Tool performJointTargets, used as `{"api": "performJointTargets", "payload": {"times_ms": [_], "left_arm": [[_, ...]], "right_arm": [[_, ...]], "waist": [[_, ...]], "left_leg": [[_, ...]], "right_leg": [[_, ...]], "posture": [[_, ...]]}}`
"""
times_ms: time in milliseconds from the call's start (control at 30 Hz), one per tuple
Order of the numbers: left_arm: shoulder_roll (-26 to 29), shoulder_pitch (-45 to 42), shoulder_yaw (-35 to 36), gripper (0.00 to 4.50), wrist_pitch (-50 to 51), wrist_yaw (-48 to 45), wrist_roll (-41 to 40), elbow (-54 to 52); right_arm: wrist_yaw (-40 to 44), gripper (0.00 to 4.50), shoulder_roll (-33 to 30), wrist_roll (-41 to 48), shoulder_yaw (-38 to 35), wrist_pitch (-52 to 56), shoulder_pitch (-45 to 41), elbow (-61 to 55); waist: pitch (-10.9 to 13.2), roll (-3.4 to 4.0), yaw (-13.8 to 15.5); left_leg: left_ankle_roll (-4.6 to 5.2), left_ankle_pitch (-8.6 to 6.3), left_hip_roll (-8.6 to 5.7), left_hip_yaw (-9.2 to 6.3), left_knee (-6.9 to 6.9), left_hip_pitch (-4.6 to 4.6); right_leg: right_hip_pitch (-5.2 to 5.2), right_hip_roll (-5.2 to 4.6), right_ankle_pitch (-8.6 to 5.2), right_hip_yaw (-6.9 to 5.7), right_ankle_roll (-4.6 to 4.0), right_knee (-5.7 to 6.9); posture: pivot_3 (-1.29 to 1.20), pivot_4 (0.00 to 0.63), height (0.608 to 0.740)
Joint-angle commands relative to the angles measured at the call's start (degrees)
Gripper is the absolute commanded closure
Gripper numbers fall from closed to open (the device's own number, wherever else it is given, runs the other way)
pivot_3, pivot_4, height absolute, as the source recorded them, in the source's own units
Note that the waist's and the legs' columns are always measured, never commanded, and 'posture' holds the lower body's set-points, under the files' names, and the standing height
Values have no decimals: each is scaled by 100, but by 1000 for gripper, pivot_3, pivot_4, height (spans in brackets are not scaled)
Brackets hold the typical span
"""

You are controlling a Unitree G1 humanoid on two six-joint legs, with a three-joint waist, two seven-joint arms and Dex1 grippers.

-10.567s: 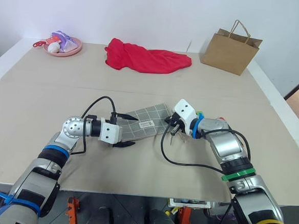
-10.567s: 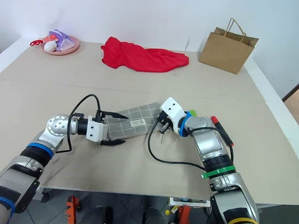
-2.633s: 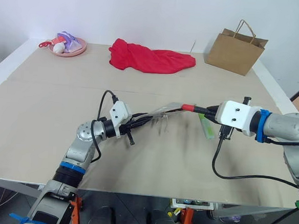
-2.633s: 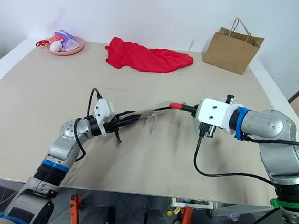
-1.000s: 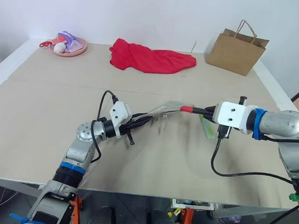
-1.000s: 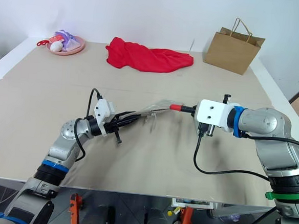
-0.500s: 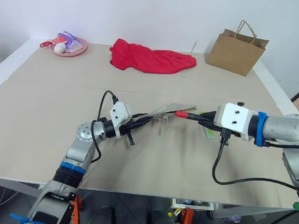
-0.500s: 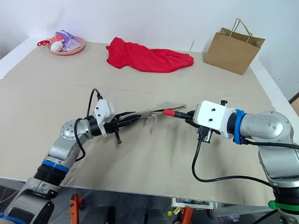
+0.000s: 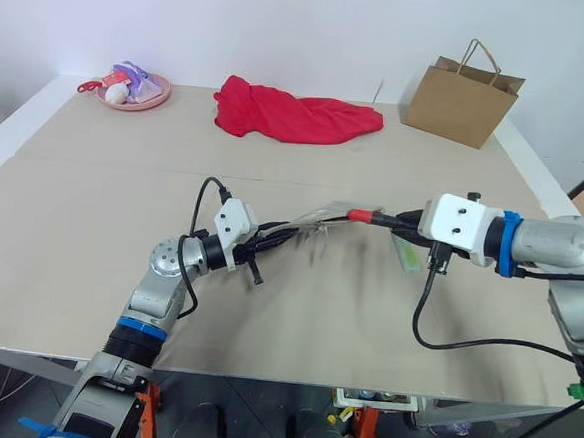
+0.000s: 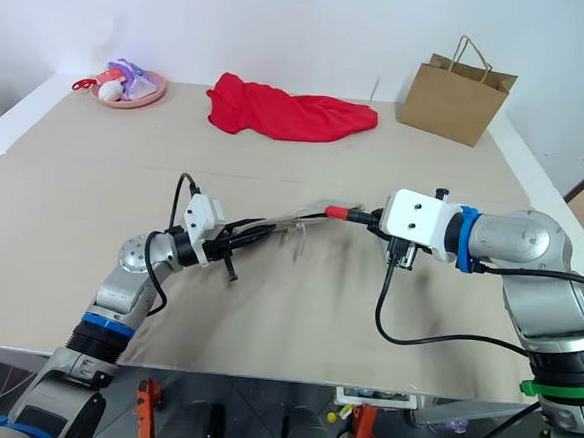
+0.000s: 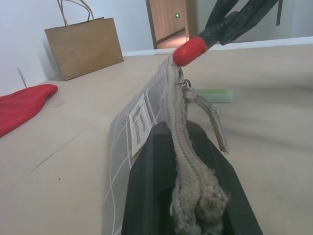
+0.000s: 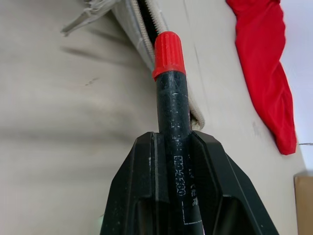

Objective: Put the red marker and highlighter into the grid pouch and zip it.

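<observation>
My right gripper (image 12: 171, 161) pinches the red marker (image 12: 169, 93) by its black middle, so the red tip sticks out in front. In the head views this gripper sits right of the middle of the frame. I hold the marker almost flat and point it at the open end of the grid pouch (image 11: 146, 122), because it has to slide in there. The red tip is just at the pouch's mouth, by the zipper teeth. I cannot tell if it is inside yet.

My left gripper (image 9: 260, 245) is pressed shut on the other end of the pouch, a bit left of the middle of the frame. It lifts the pouch off the table (image 9: 92, 205) and keeps it steady, with the zipper edge turned up so the mouth faces the marker. The zipper pull (image 11: 215, 122) hangs down near the open end.

The highlighter (image 9: 406, 253) lies flat on the table, under my right gripper and just past the pouch. I think it goes in after the marker.

Far back at the top of the frame are a red cloth (image 9: 294, 117), a brown paper bag (image 9: 464, 91) and a pink plate (image 9: 135, 93). I do not need them.
</observation>
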Motion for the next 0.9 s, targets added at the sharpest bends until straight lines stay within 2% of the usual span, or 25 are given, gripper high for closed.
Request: {"api": "performJointTargets", "payload": {"times_ms": [33, 467, 900], "left_arm": [[7, -38, 38, 4500, -114, -1, -42, -155], [-2, -84, 47, 4500, -117, 1, -44, -111], [-8, -61, 47, 4500, -102, -1, -49, -151]], "right_arm": [[-71, 4040, 57, -124, 43, -164, -190, 61], [16, 4040, -78, -41, -136, -145, -58, -97], [160, 4040, 408, -677, 826, -1060, -714, 561]], "waist": [[0, 0, 4], [0, 0, 7], [0, 0, 3]], "left_leg": [[0, 0, 0, -1, 0, 0], [0, 0, -1, 0, 0, -2], [0, 0, 0, 3, 0, 0]], "right_leg": [[0, 0, 0, -1, 0, 0], [0, -1, 0, -1, 0, 0], [-1, 0, 0, 1, -1, 0]], "posture": [[0, 150, 740], [0, 150, 740], [0, 150, 740]]}}
